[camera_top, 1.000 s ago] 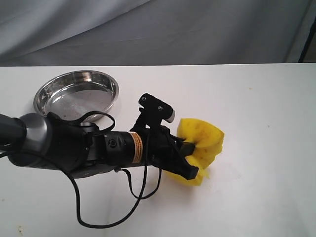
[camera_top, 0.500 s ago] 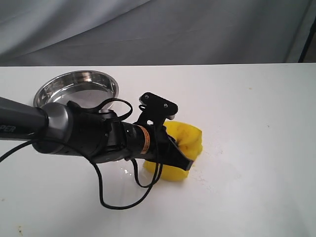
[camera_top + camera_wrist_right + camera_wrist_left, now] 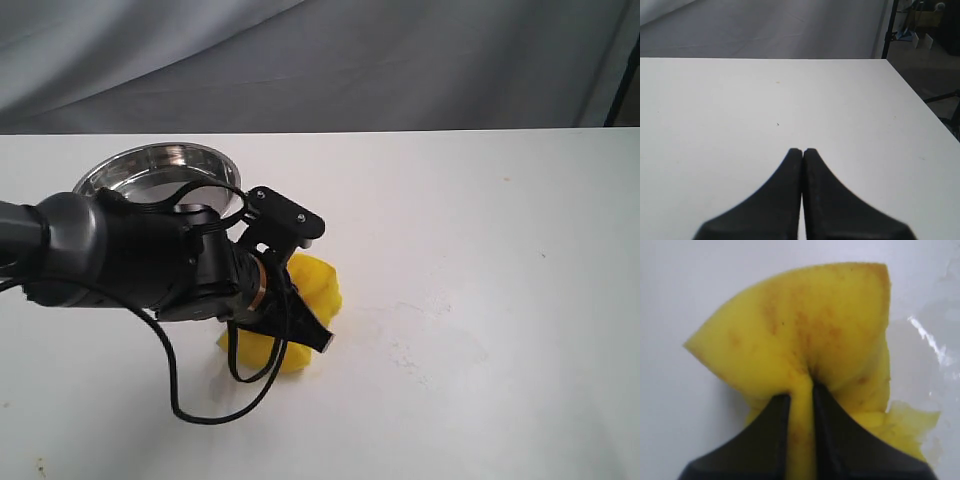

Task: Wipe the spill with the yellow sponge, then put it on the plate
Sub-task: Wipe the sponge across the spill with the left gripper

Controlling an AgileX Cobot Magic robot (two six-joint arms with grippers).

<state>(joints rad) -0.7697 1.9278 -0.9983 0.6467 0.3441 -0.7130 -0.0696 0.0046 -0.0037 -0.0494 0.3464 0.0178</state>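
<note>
Pinching yellow sponge (image 3: 805,335) in narrow left jaws; right jaws pressed together.

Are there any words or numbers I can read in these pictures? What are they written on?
No text can be read.
Orange sticker on the left arm: print too small and turned away to read.
Yellow sponge, plate and table: no writing shows on them.

White tabletop (image 3: 520,300), creased grey cloth backdrop (image 3: 400,60) behind, black pole (image 3: 620,98) beside it
</note>
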